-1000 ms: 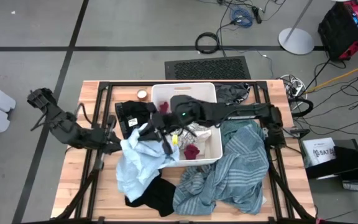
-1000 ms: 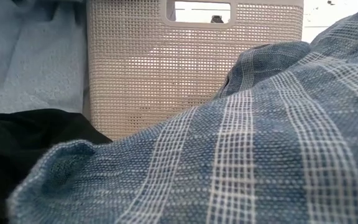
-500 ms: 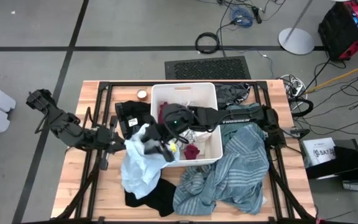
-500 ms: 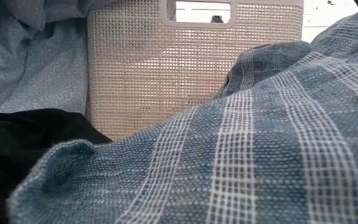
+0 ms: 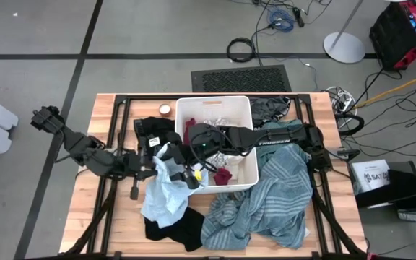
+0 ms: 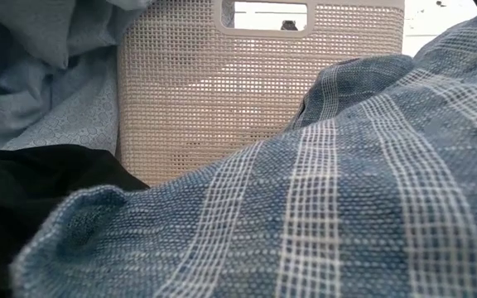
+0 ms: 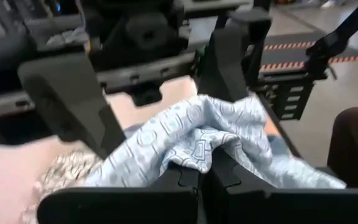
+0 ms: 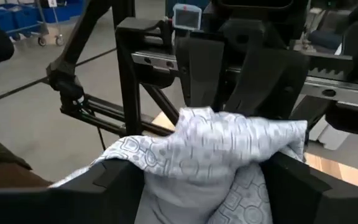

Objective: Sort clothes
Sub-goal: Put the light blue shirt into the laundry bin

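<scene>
Two end effectors, left end effector [image 5: 150, 165] clenched and right end effector [image 5: 186, 172] part open, are on the light blue garment [image 5: 166, 195], bunched between them. Little is judged sorted: striped garment [image 5: 273, 198] and black garment [image 5: 175, 230] are left on the table [image 5: 92, 217] beyond them.

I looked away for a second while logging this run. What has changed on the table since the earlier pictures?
The left tool slid toward the bin and now grips the light blue garment alone, the right tool having opened. The garment, spread wide before, has bunched into a narrower bundle hanging between them. The white bin, the striped garment and the black garment stayed put.
</scene>
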Robot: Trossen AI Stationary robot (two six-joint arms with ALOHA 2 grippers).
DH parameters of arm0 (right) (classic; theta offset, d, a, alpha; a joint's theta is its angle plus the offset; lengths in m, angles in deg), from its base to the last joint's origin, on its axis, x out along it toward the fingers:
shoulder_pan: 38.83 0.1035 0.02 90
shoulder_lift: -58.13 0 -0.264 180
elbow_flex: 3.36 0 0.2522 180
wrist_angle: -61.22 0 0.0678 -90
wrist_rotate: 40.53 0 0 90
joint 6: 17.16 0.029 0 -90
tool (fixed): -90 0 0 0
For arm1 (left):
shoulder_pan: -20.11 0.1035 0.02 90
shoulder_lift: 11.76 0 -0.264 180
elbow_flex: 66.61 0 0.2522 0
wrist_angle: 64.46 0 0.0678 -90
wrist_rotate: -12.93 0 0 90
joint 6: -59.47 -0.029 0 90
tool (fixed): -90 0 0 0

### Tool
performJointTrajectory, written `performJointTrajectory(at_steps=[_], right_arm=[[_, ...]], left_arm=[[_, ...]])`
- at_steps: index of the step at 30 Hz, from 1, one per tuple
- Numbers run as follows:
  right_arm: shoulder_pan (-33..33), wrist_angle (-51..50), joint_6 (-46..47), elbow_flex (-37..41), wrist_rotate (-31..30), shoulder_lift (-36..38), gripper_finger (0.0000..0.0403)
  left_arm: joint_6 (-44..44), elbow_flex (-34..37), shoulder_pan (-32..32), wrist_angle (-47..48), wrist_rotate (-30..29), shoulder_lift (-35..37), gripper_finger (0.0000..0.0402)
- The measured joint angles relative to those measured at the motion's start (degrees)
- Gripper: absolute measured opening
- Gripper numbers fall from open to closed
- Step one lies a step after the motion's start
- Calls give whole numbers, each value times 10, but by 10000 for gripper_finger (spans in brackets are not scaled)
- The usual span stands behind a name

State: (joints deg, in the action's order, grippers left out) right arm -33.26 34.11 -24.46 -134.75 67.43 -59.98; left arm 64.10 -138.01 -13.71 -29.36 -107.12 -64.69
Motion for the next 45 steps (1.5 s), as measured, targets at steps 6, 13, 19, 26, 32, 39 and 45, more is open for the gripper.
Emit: performJointTrajectory(at_steps=[6,13,19,26,32,39,45], right_arm=[[0,-3,9,0,-3,-6,257],[1,-10,9,0,-26,-15,244],[1,-17,8,0,-29,-16,182],[-4,-26,7,0,-32,-16,50],[-13,-28,7,0,-31,-15,25],[-14,-52,1,-18,-31,-14,25],[-15,-97,-27,-103,-31,14,25]], left_arm=[[-24,0,19,-31,27,-2,0],[-37,0,24,-30,26,-2,8],[-26,0,24,-17,30,-2,43],[27,-35,24,77,35,2,129],[80,-105,24,209,35,2,187],[163,-155,24,341,28,8,194],[175,-155,23,352,17,22,194]])
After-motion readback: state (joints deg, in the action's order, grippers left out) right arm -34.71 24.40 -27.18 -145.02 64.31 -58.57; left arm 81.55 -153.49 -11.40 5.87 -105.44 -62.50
